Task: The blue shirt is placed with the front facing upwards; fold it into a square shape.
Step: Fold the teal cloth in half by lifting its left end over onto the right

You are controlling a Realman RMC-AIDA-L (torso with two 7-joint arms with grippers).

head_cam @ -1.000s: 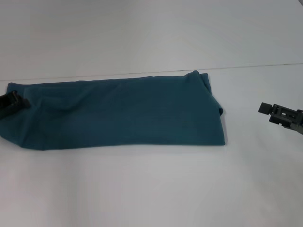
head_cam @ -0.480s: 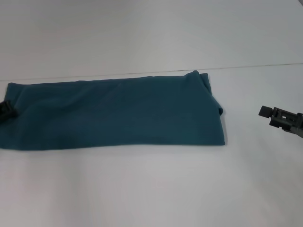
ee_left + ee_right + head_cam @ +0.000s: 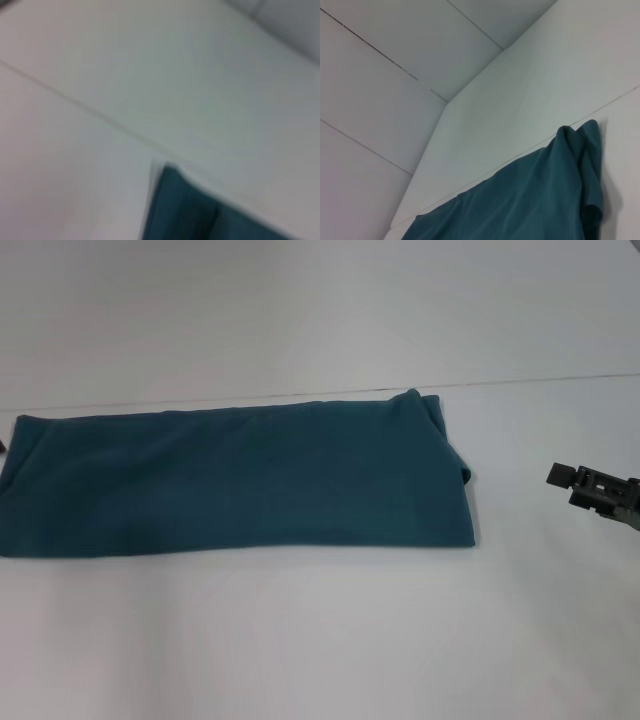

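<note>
On white table (image 3: 320,640), blue shirt (image 3: 240,485) folded long; right gripper (image 3: 590,487) beside, grip unclear

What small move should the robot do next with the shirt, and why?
Probably bring the left tool back in over the blue shirt's far left end. The shirt lies flat on the white table as a long band, not yet square, and this tool hangs apart, just left of it.

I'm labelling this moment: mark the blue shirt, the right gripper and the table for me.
blue shirt (image 3: 240,480), head view, middle of the folded cloth.
right gripper (image 3: 562,476), head view, its tip, beside the shirt.
table (image 3: 320,640), head view, bare near surface.
</note>
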